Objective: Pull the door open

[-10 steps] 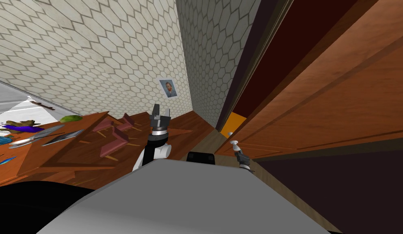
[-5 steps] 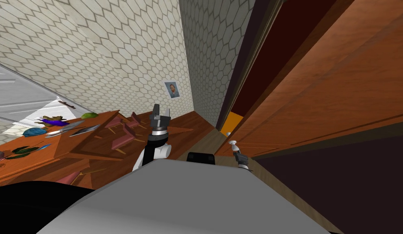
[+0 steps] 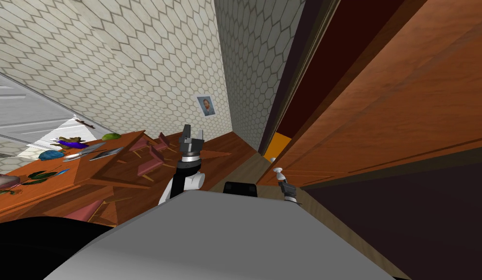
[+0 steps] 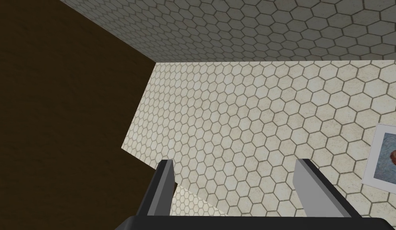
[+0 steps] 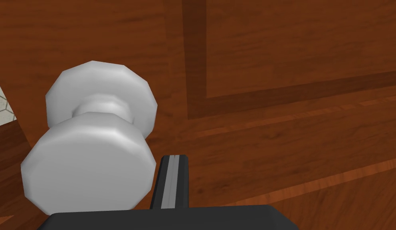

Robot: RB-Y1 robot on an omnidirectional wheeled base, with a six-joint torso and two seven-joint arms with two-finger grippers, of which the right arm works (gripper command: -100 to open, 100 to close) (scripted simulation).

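Grasp step: right jaws shut beside the knob; left jaws spread, idle. Next, grip the knob and draw the door back along its arc.

No words, numbers or signs can be read. The small wall picture, at twelve o'clock, bears only a painted face.

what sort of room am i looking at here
Probably a dining room in a house: a wooden table with a knife on it, chairs beside it, a portrait on the hexagon-tiled wall, and a panelled wooden door with a white knob.
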